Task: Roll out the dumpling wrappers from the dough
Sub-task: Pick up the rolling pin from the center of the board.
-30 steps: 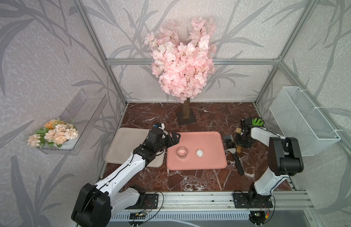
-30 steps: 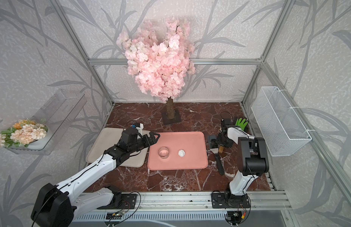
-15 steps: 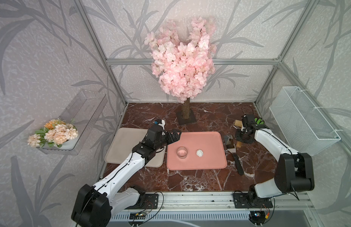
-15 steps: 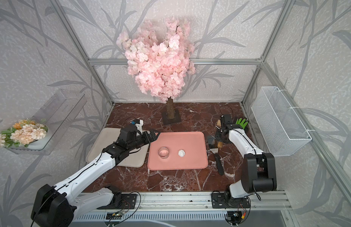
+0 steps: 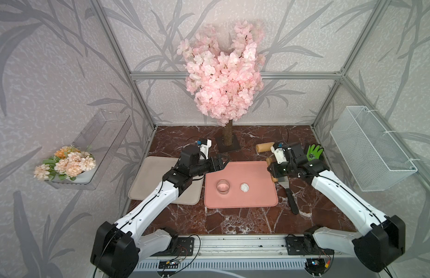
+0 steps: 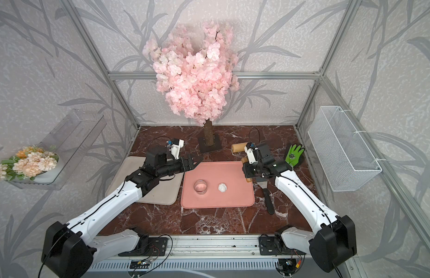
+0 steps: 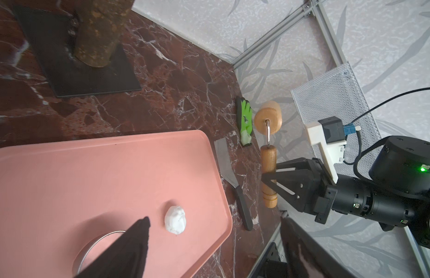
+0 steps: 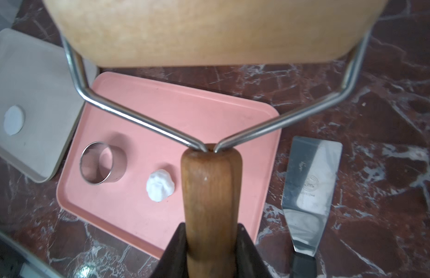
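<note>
Far L: grey tray [image 5: 144,175] on the marble top. 1 dumpling wrapper [image 8: 14,121], a flat white disc, lies on it. It shows only in the R wrist view and is hidden in both top views.

L gripper [image 5: 224,160] hovers by the rear L corner of the pink tray [image 5: 257,199], jaws spread wide w/ nothing btwn them.

On the pink tray, the ring cutter [image 5: 223,186] stands upright, L of centre. The dough [image 5: 244,187], a small lumpy white ball, sits just beside it to the R, not touching.

R gripper [image 5: 271,168] is at the tray's rear R corner, clamped on the wooden handle of the rolling pin [image 7: 268,154], roller end toward the back wall.

Spatula [image 5: 287,190] lies on the marble just R of the pink tray. Green glove [image 5: 314,152] is near the rear R. Wire basket [image 5: 370,149] hangs on the R wall.
</note>
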Robot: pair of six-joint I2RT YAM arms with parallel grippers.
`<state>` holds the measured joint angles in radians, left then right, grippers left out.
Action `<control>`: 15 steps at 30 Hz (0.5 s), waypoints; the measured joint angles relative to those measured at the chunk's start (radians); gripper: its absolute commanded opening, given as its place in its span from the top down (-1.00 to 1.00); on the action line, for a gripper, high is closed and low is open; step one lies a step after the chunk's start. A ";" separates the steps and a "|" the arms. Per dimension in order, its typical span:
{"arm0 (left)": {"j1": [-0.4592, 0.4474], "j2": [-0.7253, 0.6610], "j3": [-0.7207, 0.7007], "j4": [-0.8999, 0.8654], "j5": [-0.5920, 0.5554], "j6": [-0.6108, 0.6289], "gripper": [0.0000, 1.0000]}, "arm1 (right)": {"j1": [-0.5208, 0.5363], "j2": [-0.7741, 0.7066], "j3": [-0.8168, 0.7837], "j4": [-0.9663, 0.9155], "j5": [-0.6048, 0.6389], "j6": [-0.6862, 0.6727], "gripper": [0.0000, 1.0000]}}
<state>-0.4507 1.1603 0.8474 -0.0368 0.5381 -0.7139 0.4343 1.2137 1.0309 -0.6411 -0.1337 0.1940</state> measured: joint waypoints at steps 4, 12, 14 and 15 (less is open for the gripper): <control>0.000 0.023 0.003 0.032 0.082 -0.002 -0.89 | 0.080 -0.025 0.000 0.000 -0.029 -0.042 0.84; -0.017 0.037 0.003 0.112 0.170 -0.049 -0.53 | 0.172 -0.022 0.000 0.001 -0.013 -0.075 0.86; -0.036 0.037 0.003 0.128 0.171 -0.056 -0.51 | 0.190 -0.018 0.000 0.004 0.003 -0.075 0.86; -0.045 0.037 0.003 0.132 0.171 -0.058 -0.51 | 0.197 -0.016 0.002 0.006 0.009 -0.074 0.86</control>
<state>-0.4961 1.1969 0.8501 0.0952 0.7086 -0.7715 0.6312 1.1980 1.0325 -0.6346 -0.1246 0.1196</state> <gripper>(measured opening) 0.760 0.301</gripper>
